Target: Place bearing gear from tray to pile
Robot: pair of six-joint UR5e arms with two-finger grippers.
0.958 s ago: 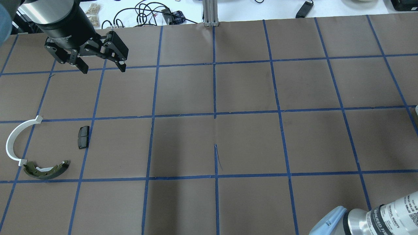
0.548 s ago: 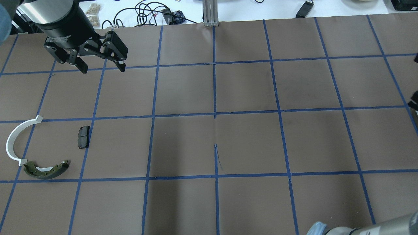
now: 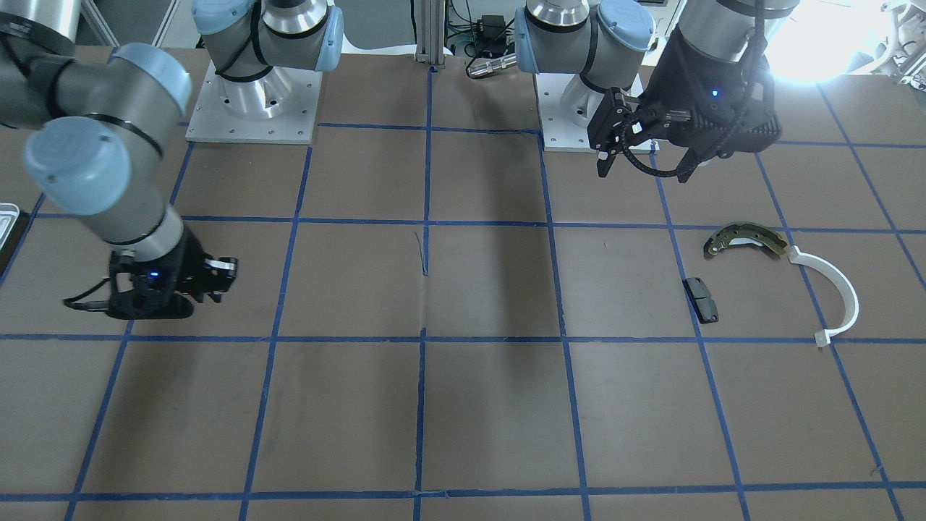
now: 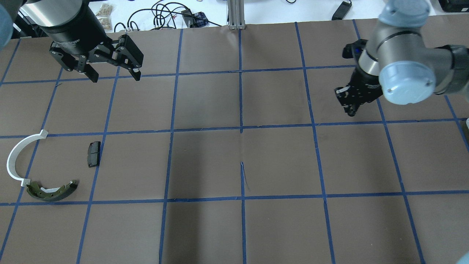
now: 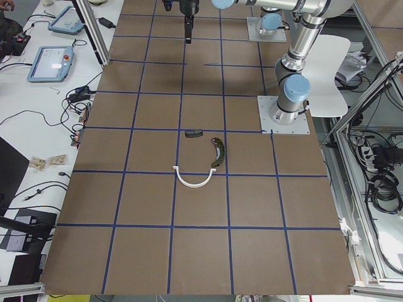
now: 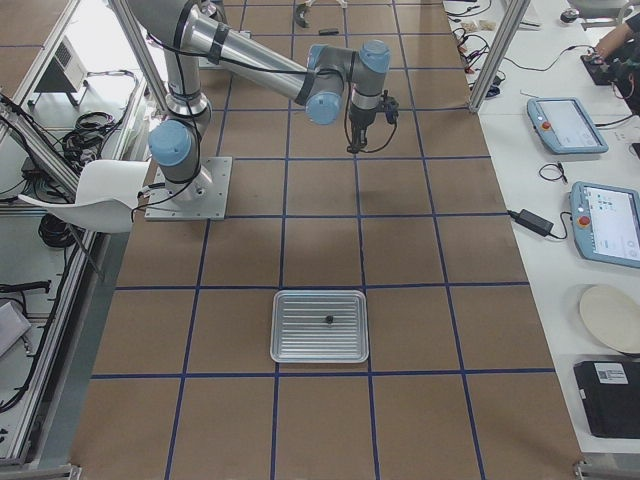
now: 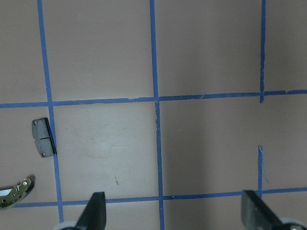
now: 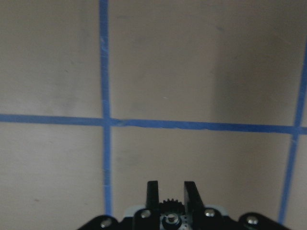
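Note:
My right gripper (image 8: 172,191) is shut on the bearing gear (image 8: 172,207), a tiny dark toothed ring between the fingertips. It hangs over bare table at the right of the overhead view (image 4: 349,108), far from the pile. The pile lies at the left: olive brake shoe (image 4: 51,190), black pad (image 4: 93,154) and white arc (image 4: 16,157). My left gripper (image 4: 115,77) is open and empty, high above the table beyond the pile. The tray (image 6: 300,345) shows in the exterior right view with a small dark part (image 6: 329,319) on it.
The table is brown paper with a blue tape grid. Cables and a metal post (image 4: 236,14) are past the far edge. The tray's corner (image 3: 6,215) shows at the left edge of the front-facing view.
My right arm has swung up from the lower right corner of the overhead view to the upper right. The left arm and the pile have not moved.

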